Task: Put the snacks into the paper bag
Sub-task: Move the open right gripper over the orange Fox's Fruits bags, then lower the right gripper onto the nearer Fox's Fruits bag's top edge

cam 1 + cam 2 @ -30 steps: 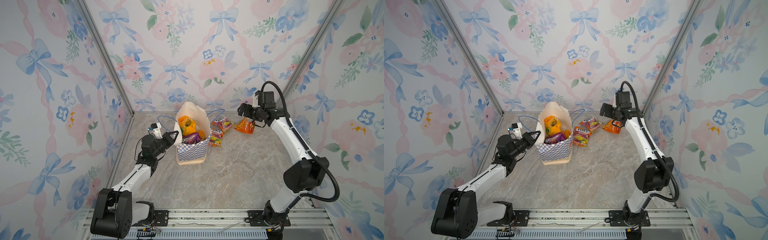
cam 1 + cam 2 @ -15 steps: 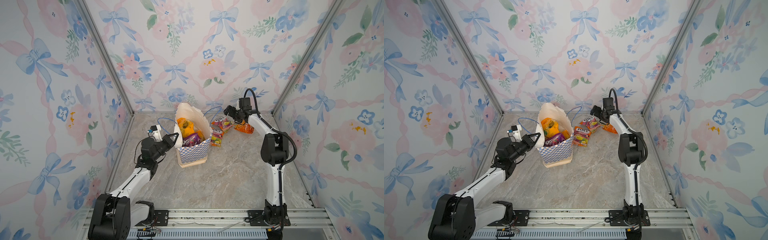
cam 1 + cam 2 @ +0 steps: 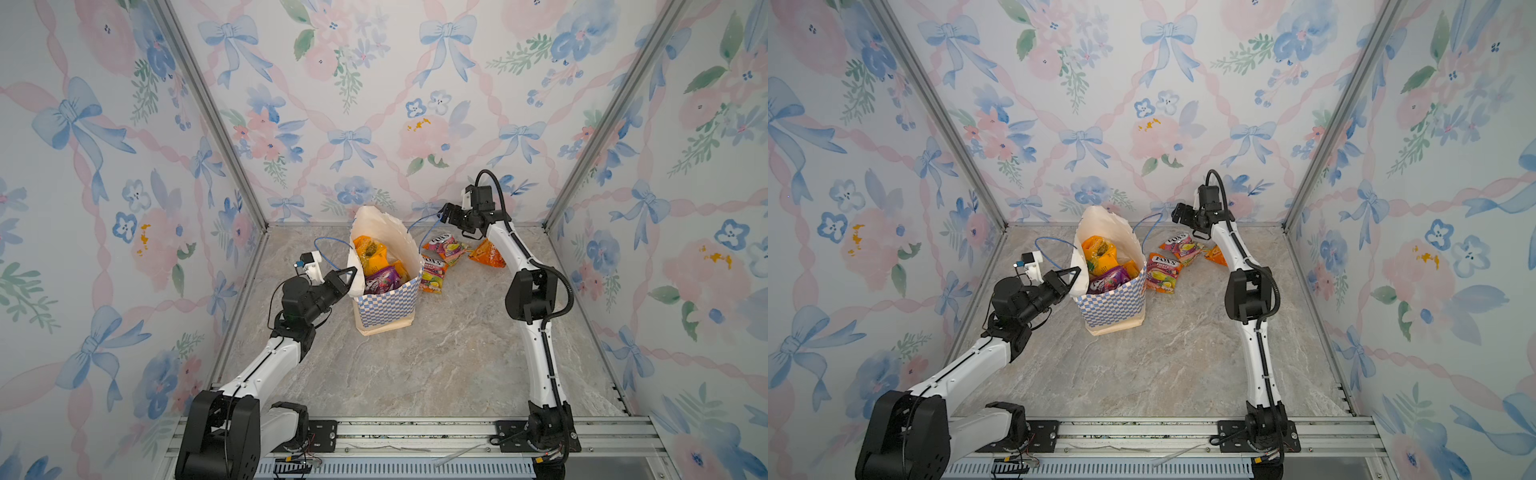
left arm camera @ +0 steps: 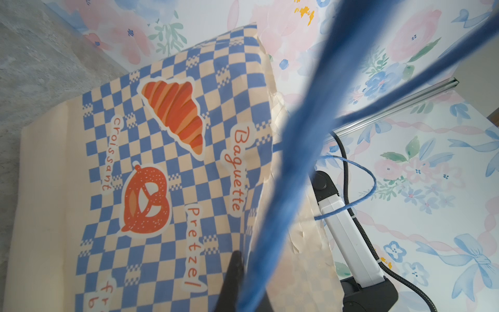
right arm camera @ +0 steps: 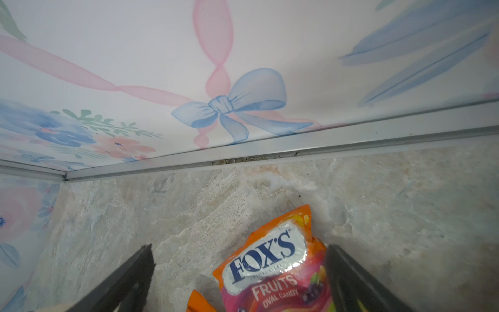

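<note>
I'm holding R claw (image 5: 239, 251) wide over FOX'S pkt (image 5: 270, 272), its long axis lying along jaws; L claw (image 3: 348, 275) pinching paper bag (image 3: 386, 299) rim.

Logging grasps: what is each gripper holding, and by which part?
The left gripper pinches the blue-checkered cream paper bag by the upper rim on its own side; the open right gripper holds nothing.

Glossy plastic snacks (image 3: 445, 249), matt paper bag (image 3: 388, 305)
</note>
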`<state>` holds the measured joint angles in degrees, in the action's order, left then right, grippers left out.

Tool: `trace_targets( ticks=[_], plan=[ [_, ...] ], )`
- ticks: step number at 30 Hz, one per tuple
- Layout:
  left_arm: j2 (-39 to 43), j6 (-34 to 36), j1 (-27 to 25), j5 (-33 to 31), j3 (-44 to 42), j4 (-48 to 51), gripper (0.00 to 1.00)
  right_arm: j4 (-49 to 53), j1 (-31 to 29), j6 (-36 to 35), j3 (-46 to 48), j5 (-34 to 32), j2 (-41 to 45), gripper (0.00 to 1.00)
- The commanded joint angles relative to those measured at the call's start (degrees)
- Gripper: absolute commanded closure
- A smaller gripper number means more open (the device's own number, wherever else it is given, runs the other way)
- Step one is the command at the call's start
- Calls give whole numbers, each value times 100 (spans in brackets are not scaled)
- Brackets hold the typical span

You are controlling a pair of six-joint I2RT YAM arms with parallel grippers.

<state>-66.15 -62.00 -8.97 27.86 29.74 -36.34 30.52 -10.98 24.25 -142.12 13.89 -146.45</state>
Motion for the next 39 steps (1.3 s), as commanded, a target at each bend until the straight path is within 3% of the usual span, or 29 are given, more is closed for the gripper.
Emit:
trace_targets(
  ticks=[1, 6, 12, 19, 25, 34, 39],
  plan=[
    [-20, 47, 10, 149, -85, -27, 100, 501, 11, -234, 245, 219, -14, 3],
    [-30, 47, 11, 115, -82, -35, 100, 604, -39, -246, 710, 531, 158, 3],
    [-41, 37, 10, 137, -59, -30, 100, 942, -102, -370, 1305, 231, 459, 2],
    [-10, 30, 18, 132, -36, -25, 100, -18, -281, -376, 3576, -221, 1804, 1],
    [-70, 39, 22, 185, 5, -28, 100, 133, -550, -612, 4718, -682, 2648, 1],
    [-127, 39, 18, 248, 34, -23, 100, 1271, -1098, -1020, 5333, -2280, 3568, 3],
    [-169, 47, 18, 271, 59, -26, 100, 1434, -1144, -1076, 5389, -2389, 4041, 3]
  ],
)
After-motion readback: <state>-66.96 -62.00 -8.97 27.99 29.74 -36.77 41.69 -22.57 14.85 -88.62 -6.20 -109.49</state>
